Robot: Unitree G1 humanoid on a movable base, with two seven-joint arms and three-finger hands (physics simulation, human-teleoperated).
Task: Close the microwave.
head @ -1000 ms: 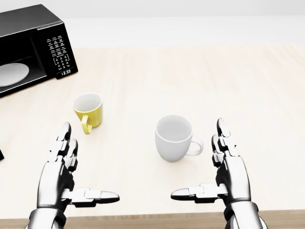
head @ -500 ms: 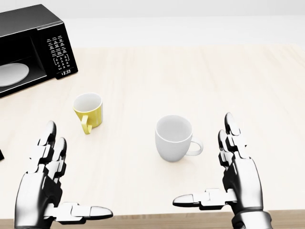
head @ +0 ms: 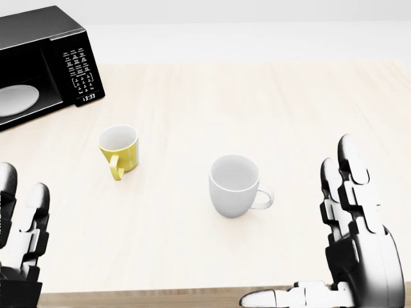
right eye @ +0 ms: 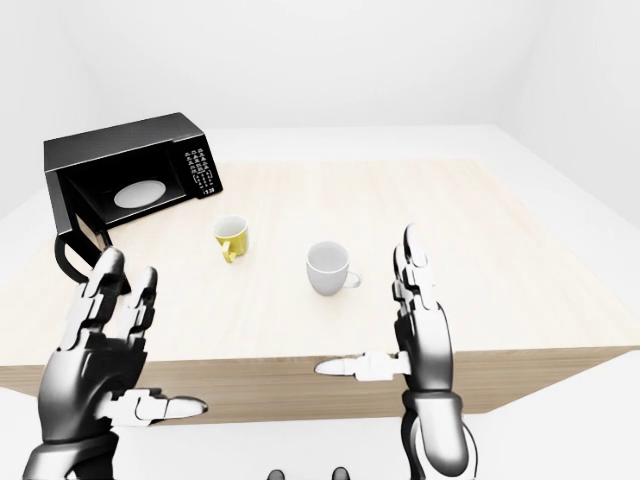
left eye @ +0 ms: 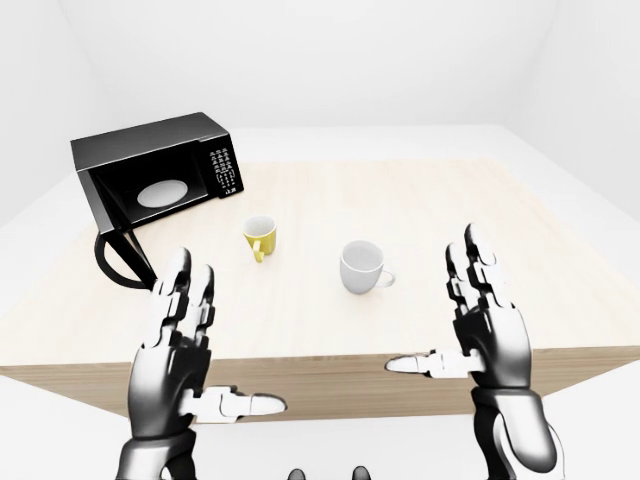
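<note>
On table [left eye: 420, 210], open microwave [left eye: 150, 170], two mugs.

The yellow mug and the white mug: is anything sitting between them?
No. Between the yellow mug and white mug, the head view shows only bare table.

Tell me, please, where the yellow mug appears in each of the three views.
Left-eye view: yellow mug, left of centre, below the microwave.
Head view: left of centre, handle pointing to the bottom.
Right-eye view: left of centre, upper half.
Shared landmark: the white mug stands to its right and lower in every view.
</note>
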